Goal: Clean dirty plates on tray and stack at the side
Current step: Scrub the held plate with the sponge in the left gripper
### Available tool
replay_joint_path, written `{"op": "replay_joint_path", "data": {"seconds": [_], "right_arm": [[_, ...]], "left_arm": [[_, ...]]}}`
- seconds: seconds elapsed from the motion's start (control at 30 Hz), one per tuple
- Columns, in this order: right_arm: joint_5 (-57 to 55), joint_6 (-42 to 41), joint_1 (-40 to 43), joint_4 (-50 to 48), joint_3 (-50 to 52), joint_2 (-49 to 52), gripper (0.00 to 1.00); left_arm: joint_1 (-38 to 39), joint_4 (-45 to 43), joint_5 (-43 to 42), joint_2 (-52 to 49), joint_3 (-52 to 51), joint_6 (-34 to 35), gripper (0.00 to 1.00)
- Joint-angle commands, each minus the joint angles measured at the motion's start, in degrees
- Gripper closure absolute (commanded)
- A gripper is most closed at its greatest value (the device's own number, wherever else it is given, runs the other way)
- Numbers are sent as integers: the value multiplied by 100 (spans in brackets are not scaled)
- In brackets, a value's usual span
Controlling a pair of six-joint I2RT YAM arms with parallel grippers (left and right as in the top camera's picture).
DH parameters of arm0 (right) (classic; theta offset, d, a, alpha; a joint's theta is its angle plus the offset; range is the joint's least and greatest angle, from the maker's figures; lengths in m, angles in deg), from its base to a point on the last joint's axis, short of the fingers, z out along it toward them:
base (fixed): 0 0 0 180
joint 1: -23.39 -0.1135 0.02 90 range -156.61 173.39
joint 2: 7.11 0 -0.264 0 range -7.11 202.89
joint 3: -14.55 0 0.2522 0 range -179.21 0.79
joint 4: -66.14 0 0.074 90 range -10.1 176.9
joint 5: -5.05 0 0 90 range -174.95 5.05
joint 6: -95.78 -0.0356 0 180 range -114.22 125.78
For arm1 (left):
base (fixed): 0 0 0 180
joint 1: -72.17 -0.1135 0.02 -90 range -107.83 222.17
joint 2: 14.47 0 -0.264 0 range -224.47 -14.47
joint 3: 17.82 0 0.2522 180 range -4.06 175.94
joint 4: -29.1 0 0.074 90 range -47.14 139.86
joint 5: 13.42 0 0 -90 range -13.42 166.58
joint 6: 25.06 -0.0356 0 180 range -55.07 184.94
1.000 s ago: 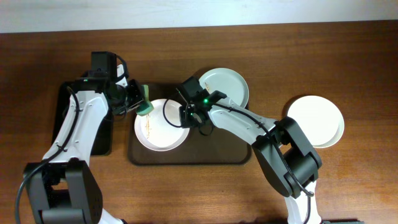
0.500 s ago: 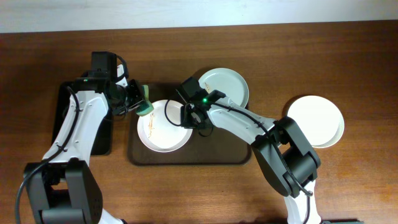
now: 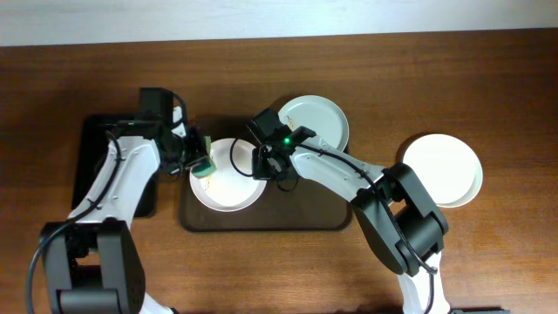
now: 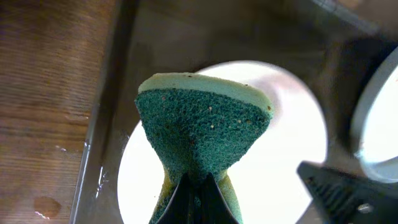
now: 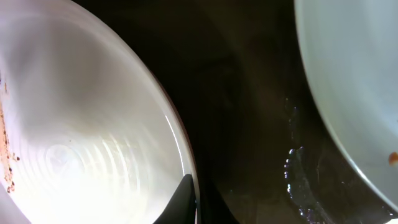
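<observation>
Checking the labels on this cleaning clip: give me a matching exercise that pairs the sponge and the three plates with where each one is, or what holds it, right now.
Column one:
1. sponge
2. white plate under the sponge
3. pale blue-green plate
4. white plate at far right

Column two:
A. on the bare table, off the tray
B. rim pinched by the right gripper
C. at the tray's far right corner, ungripped
D. clamped in the left gripper

Pairs: 1-D, 2-B, 3-C, 4-A.
</observation>
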State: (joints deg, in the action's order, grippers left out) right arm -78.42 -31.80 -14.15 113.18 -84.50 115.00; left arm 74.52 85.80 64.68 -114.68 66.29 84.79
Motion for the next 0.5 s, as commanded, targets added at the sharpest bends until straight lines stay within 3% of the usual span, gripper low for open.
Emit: {"op": "replay_joint_path", "data": {"seconds": [0.0, 0.07, 0.3, 0.47], "right_arm": [[-50, -44, -33, 7, 11, 201, 96], [-50, -44, -33, 9, 11, 201, 96], [-7, -42, -31, 9, 11, 201, 97], [33, -42, -31, -31, 11, 201, 96]], "left_arm": [[385, -136, 295, -20, -210, -1237, 99], [535, -203, 592, -20, -289, -1681, 99], [664, -619, 1517, -20, -739, -1709, 100], [675, -1692, 1508, -20, -1241, -1705, 99]]}}
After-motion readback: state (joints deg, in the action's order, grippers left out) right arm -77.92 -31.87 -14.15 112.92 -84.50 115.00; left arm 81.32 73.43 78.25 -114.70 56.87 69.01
